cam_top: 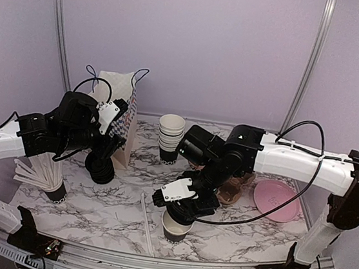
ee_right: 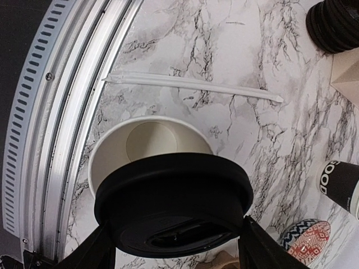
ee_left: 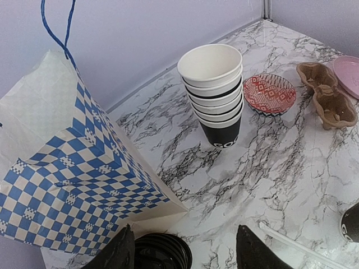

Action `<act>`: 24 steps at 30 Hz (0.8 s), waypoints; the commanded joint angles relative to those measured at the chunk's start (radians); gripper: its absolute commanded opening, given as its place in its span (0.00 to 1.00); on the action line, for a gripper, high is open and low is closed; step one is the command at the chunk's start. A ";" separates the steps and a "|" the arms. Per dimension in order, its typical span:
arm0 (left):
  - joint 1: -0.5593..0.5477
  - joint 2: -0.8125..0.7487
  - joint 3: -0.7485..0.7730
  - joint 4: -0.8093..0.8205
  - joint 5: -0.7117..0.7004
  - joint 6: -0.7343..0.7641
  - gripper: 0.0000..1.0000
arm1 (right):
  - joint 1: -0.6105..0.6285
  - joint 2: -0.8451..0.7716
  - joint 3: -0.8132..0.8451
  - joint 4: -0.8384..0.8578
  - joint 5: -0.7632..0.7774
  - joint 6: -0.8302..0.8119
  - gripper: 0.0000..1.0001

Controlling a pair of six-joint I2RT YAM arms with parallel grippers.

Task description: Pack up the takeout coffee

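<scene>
The takeout coffee cup (cam_top: pixel 174 229) is small and black with a white inside. It stands open near the front edge and also shows in the right wrist view (ee_right: pixel 140 143). My right gripper (cam_top: pixel 183 206) is shut on a black plastic lid (ee_right: pixel 174 190) and holds it just above the cup's rim, shifted partly off the opening. My left gripper (cam_top: pixel 102 159) is open and empty; in its wrist view (ee_left: pixel 185 249) it hangs over the stack of black lids (ee_left: pixel 161 252). The blue-and-white checked paper bag (cam_top: pixel 116 111) stands just behind that stack.
A tall stack of white-rimmed cups (cam_top: pixel 170 137) stands mid-table. A red patterned bowl (ee_left: pixel 269 92), a cardboard cup carrier (cam_top: pixel 233 191) and a pink plate (cam_top: pixel 277 201) lie to the right. A cup of straws (cam_top: pixel 49 181) stands front left. A loose straw (cam_top: pixel 147 225) lies beside the coffee cup.
</scene>
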 commanded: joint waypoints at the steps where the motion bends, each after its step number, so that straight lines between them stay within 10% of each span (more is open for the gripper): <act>1: 0.006 -0.001 -0.011 0.001 -0.011 0.006 0.63 | 0.018 0.007 0.031 -0.019 0.003 0.008 0.64; 24: 0.006 0.006 -0.008 -0.004 0.006 0.002 0.63 | 0.055 0.063 0.063 -0.028 0.002 0.026 0.70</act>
